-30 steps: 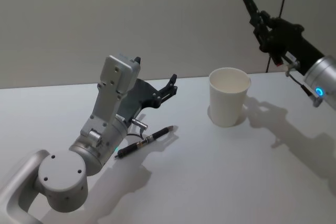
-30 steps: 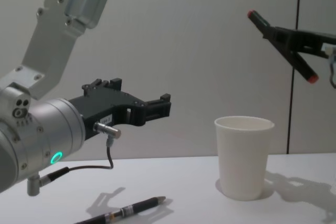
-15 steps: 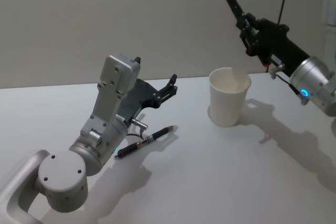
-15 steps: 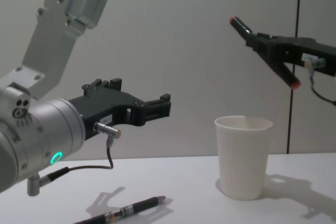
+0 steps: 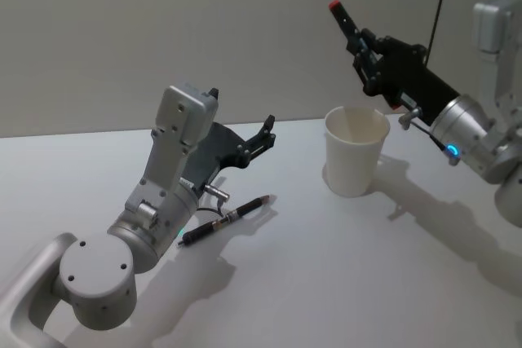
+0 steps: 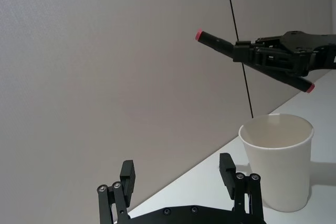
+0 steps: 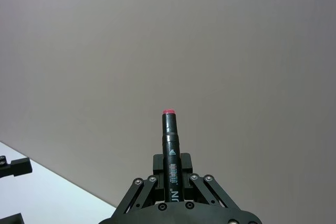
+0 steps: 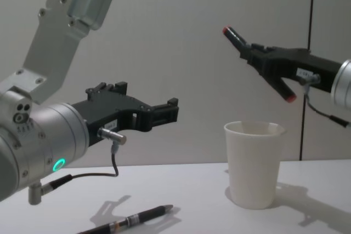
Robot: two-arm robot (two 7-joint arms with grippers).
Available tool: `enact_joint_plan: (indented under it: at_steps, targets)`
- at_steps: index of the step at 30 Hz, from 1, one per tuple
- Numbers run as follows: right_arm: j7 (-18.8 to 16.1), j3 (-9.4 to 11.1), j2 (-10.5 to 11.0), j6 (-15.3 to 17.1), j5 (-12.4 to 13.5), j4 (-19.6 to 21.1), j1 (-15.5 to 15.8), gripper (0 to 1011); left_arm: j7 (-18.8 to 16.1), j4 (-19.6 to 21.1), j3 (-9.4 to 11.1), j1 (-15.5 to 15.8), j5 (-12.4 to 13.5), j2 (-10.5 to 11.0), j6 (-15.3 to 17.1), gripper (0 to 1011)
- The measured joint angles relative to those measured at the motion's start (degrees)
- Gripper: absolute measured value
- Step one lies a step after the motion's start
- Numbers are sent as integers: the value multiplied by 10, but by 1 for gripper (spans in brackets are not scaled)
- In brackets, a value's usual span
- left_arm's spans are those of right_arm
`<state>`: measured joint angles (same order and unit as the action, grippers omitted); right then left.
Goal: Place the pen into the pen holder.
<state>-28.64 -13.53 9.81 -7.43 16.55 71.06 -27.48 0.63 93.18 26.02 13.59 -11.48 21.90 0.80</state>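
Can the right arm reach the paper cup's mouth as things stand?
Probably yes: the right gripper, shut on a marker, hangs above the paper cup; its open mouth is uncovered, and the left gripper sits well aside.

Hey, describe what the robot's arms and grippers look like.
Both arms are silver-grey cylinders with rounded joints and a small lit ring near the wrist. The left gripper and right gripper are black, with slim linkage jaws. A thin dark cable loops by each wrist.

Clear air lies between the pen (image 8: 236,38) in my right gripper (image 8: 259,60) and the cup (image 8: 254,163) mouth below. My left gripper (image 6: 177,171) hangs well aside, spread.
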Motion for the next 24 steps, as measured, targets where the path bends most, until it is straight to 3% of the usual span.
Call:
enact_joint_plan:
  at_steps: [24]
  targets:
    - [-15, -19, -22, -54, -18, -91, -33, 169, 0, 0, 0, 0, 0, 0, 0, 1001]
